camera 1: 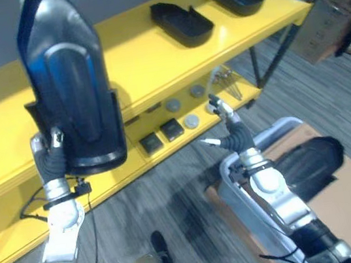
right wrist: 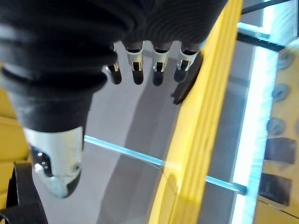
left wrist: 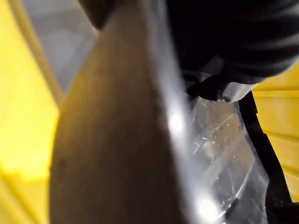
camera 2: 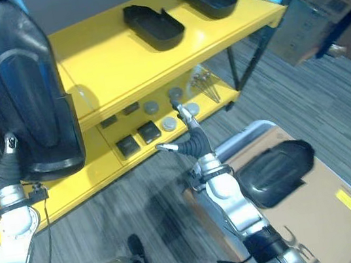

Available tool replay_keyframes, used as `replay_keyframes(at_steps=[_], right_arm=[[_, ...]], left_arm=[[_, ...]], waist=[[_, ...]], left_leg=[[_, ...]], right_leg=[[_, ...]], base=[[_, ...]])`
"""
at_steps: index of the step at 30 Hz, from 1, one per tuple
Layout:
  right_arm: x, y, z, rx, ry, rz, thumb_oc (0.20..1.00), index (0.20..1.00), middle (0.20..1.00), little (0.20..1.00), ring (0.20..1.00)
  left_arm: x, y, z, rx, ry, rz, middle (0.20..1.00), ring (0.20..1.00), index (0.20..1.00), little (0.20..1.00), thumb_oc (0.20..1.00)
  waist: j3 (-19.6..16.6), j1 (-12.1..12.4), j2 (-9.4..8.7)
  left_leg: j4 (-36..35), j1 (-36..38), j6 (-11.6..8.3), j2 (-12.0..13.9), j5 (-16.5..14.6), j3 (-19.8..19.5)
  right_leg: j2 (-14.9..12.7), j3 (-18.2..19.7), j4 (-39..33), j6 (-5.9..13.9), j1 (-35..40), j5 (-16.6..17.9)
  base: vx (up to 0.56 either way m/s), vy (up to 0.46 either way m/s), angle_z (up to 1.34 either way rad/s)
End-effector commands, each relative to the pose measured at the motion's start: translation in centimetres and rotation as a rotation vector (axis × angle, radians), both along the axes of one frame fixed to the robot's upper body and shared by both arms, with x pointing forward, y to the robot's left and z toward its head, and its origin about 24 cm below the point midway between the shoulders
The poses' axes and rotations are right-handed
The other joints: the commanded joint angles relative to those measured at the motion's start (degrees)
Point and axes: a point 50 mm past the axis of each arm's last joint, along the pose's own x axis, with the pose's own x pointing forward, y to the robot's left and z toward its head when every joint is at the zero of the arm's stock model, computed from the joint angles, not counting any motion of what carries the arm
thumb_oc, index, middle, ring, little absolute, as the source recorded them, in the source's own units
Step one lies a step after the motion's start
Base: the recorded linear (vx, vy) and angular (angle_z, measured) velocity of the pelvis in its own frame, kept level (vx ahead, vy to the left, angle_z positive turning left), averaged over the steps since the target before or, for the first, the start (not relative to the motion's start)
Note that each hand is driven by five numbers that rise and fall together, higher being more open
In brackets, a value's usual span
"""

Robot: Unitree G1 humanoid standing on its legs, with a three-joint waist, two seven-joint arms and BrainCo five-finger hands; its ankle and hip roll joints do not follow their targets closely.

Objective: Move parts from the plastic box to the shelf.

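At left, our left hand (camera 1: 50, 145) grips the lower end of a large black molded part (camera 1: 71, 87) and holds it upright, raised in front of the yellow shelf (camera 1: 152, 62). Only a few fingers (camera 2: 7, 145) show at the part's bottom edge; they look curled on its rim. The left wrist view shows mostly a blurred brown surface close up, with yellow shelf on both sides.

Our right hand (camera 1: 226, 122) hangs with fingers straight and spread, thumb out to the side, holding nothing. It sits in front of the lower shelf level, above the near edge of the grey plastic box (camera 1: 237, 191). The right wrist view shows its fingertips (right wrist: 136, 74) straight, free of any object, beside the yellow shelf edge.

Another black molded part (camera 2: 275, 171) lies in the box, on brown cardboard (camera 2: 333, 214). Two black parts (camera 1: 182, 21) already rest on the top shelf, well apart from our held one. Small round and square parts (camera 1: 172, 129) plus thin rods (camera 1: 226, 83) lie on the lower shelf level.
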Motion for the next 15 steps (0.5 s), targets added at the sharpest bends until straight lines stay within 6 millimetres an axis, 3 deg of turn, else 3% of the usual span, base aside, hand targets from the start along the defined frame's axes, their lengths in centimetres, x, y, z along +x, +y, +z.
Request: replay_keyframes(at_steps=[1, 2, 3, 4, 5, 6, 7, 10, 15], right_arm=[[-0.3, -0.8, 0.9, 0.002, -0.083, -0.045, 1.0, 1.0, 1.0, 1.0, 1.0], [-0.5, -1.1, 0.7, 0.012, -0.079, -0.061, 1.0, 1.0, 1.0, 1.0, 1.0], [-0.8, -1.4, 0.4, 0.016, -0.068, -0.074, 1.0, 1.0, 1.0, 1.0, 1.0], [-0.8, -1.5, 0.4, 0.016, -0.069, -0.075, 1.0, 1.0, 1.0, 1.0, 1.0], [-1.5, -2.3, 0.1, 0.02, -0.058, -0.1, 1.0, 1.0, 1.0, 1.0, 1.0], [-1.8, -2.8, 0.0, 0.015, -0.054, -0.113, 1.0, 1.0, 1.0, 1.0, 1.0], [-2.0, -3.2, -0.1, 0.008, -0.049, -0.119, 1.0, 1.0, 1.0, 1.0, 1.0], [-2.4, -4.0, -0.4, 0.015, -0.037, -0.157, 1.0, 1.0, 1.0, 1.0, 1.0], [-2.6, -4.6, -0.4, 0.021, -0.034, -0.183, 1.0, 1.0, 1.0, 1.0, 1.0]], left_arm=[[-0.3, -1.8, 4.7, 0.113, -0.263, -0.073, 0.2, 0.2, 0.2, 0.2, 0.2], [0.1, -2.3, 5.2, 0.132, -0.285, -0.098, 0.2, 0.2, 0.2, 0.2, 0.2], [0.4, -2.7, 5.4, 0.133, -0.287, -0.125, 0.2, 0.2, 0.2, 0.2, 0.2], [0.4, -2.7, 5.4, 0.132, -0.288, -0.127, 0.2, 0.2, 0.2, 0.2, 0.2], [1.0, -3.7, 5.9, 0.131, -0.296, -0.184, 0.2, 0.2, 0.2, 0.2, 0.2], [1.2, -4.2, 5.8, 0.115, -0.292, -0.209, 0.2, 0.2, 0.2, 0.2, 0.2], [1.4, -4.7, 5.7, 0.094, -0.284, -0.233, 0.2, 0.2, 0.2, 0.2, 0.2], [2.0, -5.7, 4.7, 0.023, -0.239, -0.284, 0.2, 0.2, 0.2, 0.2, 0.2], [2.0, -6.4, 4.3, -0.027, -0.218, -0.326, 0.2, 0.2, 0.2, 0.2, 0.2]], waist=[[-4.33, -2.44, 1.15], [-4.43, -3.46, 1.6], [-4.42, -3.96, 1.92], [-4.49, -3.67, 2.04], [-4.32, -4.76, 3.12], [-4.4, -4.98, 3.36], [-4.08, -5.35, 3.31], [-3.33, -6.44, 2.99], [-2.74, -6.57, 1.87]], left_leg=[[0.06, 1.43, -6.75, 3.59, -5.7, -9.59], [-0.46, 2.27, -6.55, 3.39, -5.93, -11.27], [-0.51, 2.64, -6.36, 3.07, -6.19, -12.8], [-0.53, 2.47, -6.39, 3.27, -6.03, -12.61], [-1.42, 2.81, -6.02, 3.29, -5.63, -16.11], [-2.01, 3.25, -5.98, 2.88, -6.03, -17.53], [-2.33, 3.69, -5.88, 2.46, -6.16, -18.74], [-2.65, 5.31, -5.59, 1.07, -6.72, -21.36], [-0.18, 6.1, -5.58, 0.44, -8.3, -23.51]], right_leg=[[1.59, 12.66, 2.52, 4.57, -6.2, 2.8], [5.37, 19.61, 2.74, 4.23, -6.87, 0.43], [7.97, 24.15, 2.17, 4.66, -6.79, -2.52], [8.17, 24.38, 2.16, 4.58, -7.1, -2.29], [14.26, 30.84, 0.63, 3.29, -8.98, -9.81], [16.5, 31.93, -0.63, 2.7, -9.85, -12.48], [18.65, 32.37, -1.66, 2.11, -11.03, -13.0], [22.46, 32.15, -3.32, 2.0, -13.23, -11.62], [22.21, 31.02, -4.62, 0.74, -11.01, -11.55]], base=[[0.12, 0.162, 0.7], [0.19, 0.155, 0.84], [0.14, 0.105, 1.28], [0.24, 0.128, 1.51], [0.26, 0.098, 1.35], [0.33, 0.101, 1.07], [0.22, 0.006, 1.21], [0.15, -0.054, 0.9], [0.06, -0.114, 0.75]])
